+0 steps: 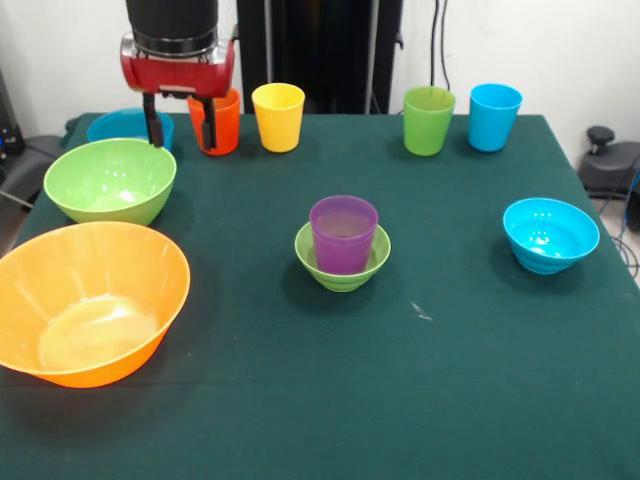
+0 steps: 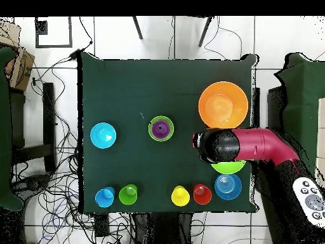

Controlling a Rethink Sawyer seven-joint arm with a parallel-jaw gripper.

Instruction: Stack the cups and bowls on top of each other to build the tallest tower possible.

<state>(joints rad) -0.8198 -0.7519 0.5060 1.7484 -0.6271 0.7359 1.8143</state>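
My gripper point(image 1: 181, 128) is open and empty, hanging high at the far left of the front view, above the cloth just to the right of the medium green bowl point(image 1: 110, 180). The orange cup point(image 1: 222, 128) stands behind its right finger. The yellow cup point(image 1: 278, 116), green cup point(image 1: 429, 120) and light blue cup point(image 1: 495, 116) stand upright along the far edge. The purple cup point(image 1: 343, 233) sits upright inside the small green bowl point(image 1: 342, 275) at the table's middle. The small blue bowl point(image 1: 550, 234) is at the right. The medium blue bowl point(image 1: 118, 122) is partly hidden behind the green one.
The very large orange bowl point(image 1: 90, 300) fills the near left corner. In the overhead view the arm point(image 2: 254, 145) reaches in from the right, covering most of the medium green bowl point(image 2: 230, 168). A small white mark point(image 1: 421, 312) lies on the dark green cloth.
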